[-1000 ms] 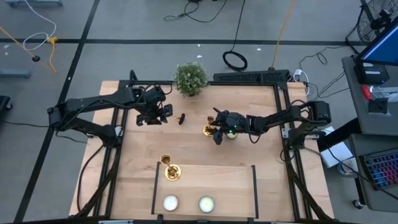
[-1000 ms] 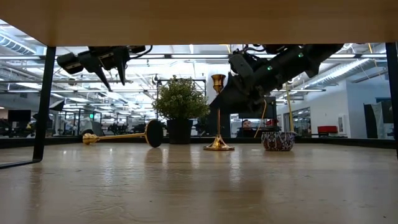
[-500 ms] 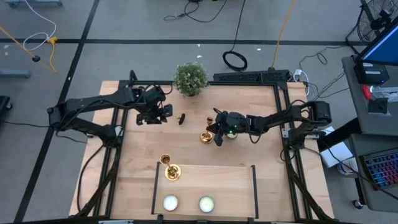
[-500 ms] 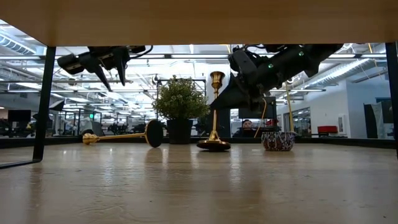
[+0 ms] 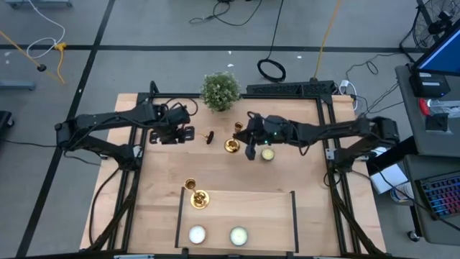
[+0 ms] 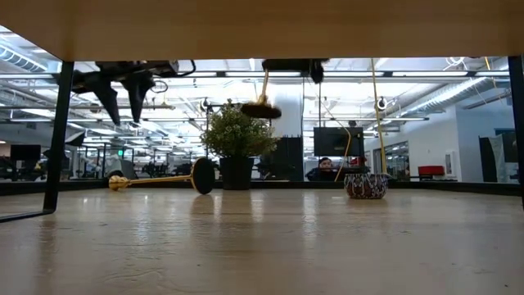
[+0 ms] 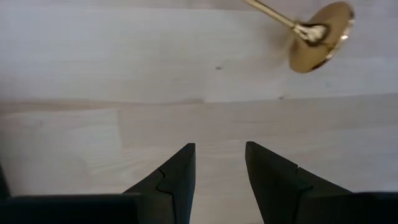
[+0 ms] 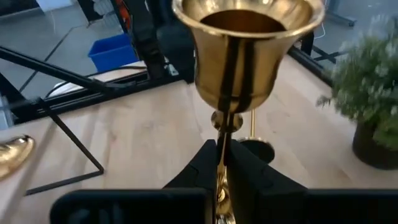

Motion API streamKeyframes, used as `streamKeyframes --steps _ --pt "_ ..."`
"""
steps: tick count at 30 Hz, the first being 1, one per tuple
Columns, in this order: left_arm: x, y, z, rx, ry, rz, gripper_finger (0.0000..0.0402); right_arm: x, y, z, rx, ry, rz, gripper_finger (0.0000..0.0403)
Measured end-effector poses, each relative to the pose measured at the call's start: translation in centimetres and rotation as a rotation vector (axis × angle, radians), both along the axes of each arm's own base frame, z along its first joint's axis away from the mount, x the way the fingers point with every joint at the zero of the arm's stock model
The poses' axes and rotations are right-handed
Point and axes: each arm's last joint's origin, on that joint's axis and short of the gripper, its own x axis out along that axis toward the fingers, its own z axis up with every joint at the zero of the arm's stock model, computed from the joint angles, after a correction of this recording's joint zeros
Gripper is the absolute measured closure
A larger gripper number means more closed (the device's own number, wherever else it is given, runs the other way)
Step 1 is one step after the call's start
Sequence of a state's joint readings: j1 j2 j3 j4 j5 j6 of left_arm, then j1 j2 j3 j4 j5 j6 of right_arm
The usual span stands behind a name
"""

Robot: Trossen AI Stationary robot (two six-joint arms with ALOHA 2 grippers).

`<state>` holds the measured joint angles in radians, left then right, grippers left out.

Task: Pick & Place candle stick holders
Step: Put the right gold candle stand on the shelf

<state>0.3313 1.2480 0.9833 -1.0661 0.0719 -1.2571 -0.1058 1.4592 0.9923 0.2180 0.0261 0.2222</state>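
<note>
The right claw (image 8: 222,163) is clamped on the thin stem of a polished brass candlestick (image 8: 247,43), held clear above the pale wood-grain desk (image 5: 244,180) near the bushy potted plant (image 5: 220,91). In the low view its round flared base (image 6: 260,110) hangs in the air. The left claw (image 7: 219,177) hovers with dark tapered fingers apart, near a second candlestick (image 7: 317,34) lying on its side. A third candlestick (image 5: 195,194) sits near the front edge, by two flat round tealights (image 5: 217,234). A small patterned bowl (image 6: 365,185) rests on the desk.
</note>
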Motion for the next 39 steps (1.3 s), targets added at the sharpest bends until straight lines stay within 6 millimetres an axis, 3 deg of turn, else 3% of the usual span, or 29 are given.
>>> streamKeyframes --steps 8,15,20,29,34,39 --pt "-0.5 -0.9 -0.2 0.006 0.084 -0.070 0.0256 -0.2 2.3 5.4 0.001 0.027 0.073 0.0393" --pt "-1.4 -1.9 -0.3 0.026 0.213 -0.149 0.0256 -0.2 6.8 7.9 -0.008 -0.003 0.178 0.0393" --pt "-2.7 -2.2 -0.1 0.045 0.342 -0.129 0.0256 -0.7 9.8 7.8 0.004 0.009 0.142 0.0393" --pt "-3.8 -2.7 1.1 0.139 0.285 -0.145 0.0256 -1.9 15.3 7.8 0.037 -0.036 0.184 0.0393" --pt "-4.2 -3.1 1.5 0.158 0.259 -0.160 0.0256 -1.6 16.9 9.6 0.017 -0.055 0.197 0.0393" --pt "-4.3 -3.4 1.6 0.161 0.246 -0.164 0.0256 -0.3 18.5 11.6 -0.074 0.058 0.248 0.0393"
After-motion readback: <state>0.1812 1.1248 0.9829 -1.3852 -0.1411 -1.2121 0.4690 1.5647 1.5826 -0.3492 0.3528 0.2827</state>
